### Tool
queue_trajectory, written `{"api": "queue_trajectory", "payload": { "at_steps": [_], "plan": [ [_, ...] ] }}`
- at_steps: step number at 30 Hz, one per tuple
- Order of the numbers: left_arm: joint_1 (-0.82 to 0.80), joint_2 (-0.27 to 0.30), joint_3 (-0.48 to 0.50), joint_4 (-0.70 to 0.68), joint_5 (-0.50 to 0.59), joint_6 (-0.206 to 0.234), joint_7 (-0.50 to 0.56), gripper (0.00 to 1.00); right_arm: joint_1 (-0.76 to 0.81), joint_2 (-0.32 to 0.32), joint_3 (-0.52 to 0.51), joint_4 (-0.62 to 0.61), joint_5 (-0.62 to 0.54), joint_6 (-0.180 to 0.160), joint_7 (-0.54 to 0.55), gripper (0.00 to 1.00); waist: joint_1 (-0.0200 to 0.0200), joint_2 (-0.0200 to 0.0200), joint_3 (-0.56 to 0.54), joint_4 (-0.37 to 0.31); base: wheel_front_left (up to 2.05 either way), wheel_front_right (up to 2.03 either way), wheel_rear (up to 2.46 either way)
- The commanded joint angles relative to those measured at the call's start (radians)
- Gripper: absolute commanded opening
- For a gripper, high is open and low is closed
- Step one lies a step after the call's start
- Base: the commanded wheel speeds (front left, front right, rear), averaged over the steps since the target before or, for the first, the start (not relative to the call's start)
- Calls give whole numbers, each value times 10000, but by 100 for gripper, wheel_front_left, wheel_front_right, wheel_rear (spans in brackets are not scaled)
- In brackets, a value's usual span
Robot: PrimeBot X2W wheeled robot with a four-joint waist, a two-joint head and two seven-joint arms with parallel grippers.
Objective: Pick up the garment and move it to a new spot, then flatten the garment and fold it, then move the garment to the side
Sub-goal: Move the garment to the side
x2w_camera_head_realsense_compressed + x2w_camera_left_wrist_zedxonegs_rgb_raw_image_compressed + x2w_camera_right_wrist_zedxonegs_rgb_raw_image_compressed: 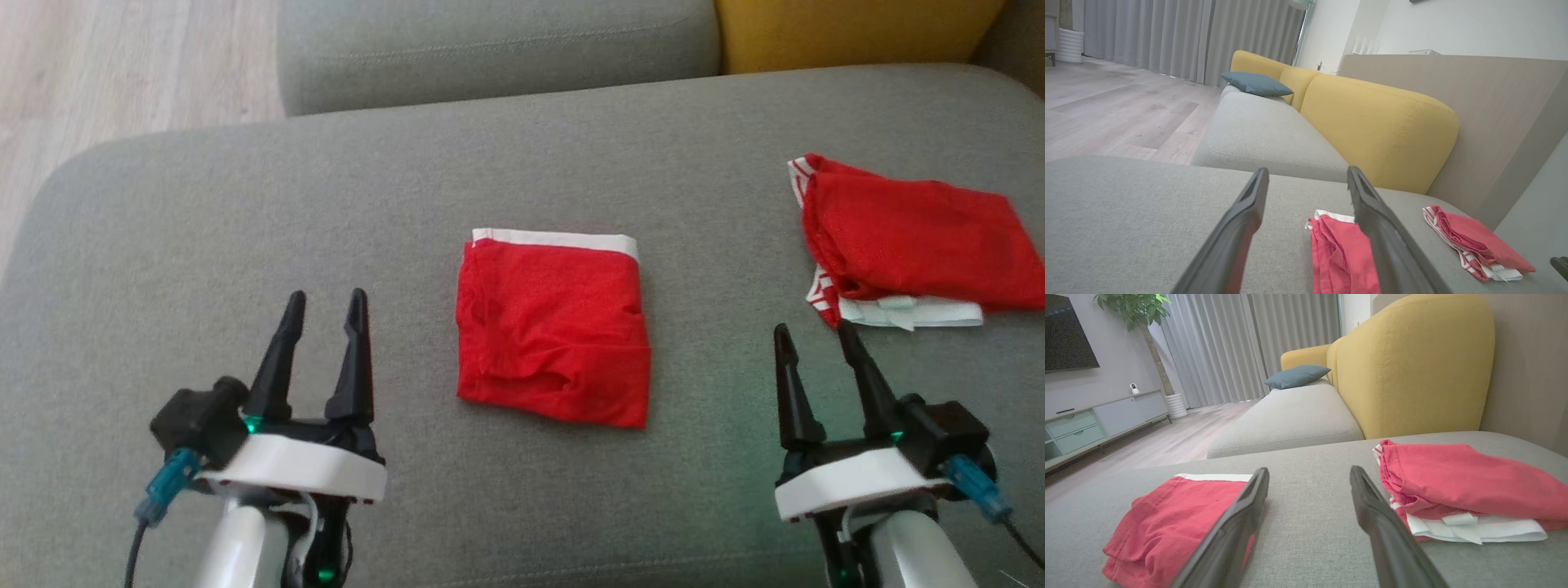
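Grey sofa cushion (245,229) serves as the work surface, broad and flat. At its middle lies the folded red garment (553,335), a neat near-square with a white band along its far edge and a few soft creases across the top layer. It rests flat on the cushion, touched by neither arm.

To its left, apart from it, the left gripper (326,296) stands over the cushion with its two dark fingers spread and nothing between them. To its right, the right gripper (813,328) is likewise spread and empty, placed between the folded garment and a second red garment (906,241). That second piece lies near the cushion's right edge, red cloth on top of a white layer with red-and-white striped trim, its near corner close to the right gripper's fingertips.

Beyond the cushion runs another grey seat with a yellow backrest (1380,130), a blue pillow (1255,83), pale wood floor (122,65) and grey curtains (1188,36).
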Motion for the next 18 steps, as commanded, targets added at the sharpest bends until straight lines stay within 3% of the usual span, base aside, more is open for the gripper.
{"api": "queue_trajectory", "payload": {
  "at_steps": [1,9,18],
  "plan": [
    [-440,79,221,-340,-27,14,-61,100,-447,-15,324,-196,24,75,-104,100,0,-1,161,136,0,0,0],
    [-734,79,-6,-189,3,-118,-61,100,-1255,-15,972,691,798,75,349,100,0,-1,932,757,0,0,0],
    [-1078,79,-246,-62,61,-238,-61,100,-2783,-15,1581,2934,1891,75,1180,100,0,-1,1659,1688,0,0,0]
  ]
}}
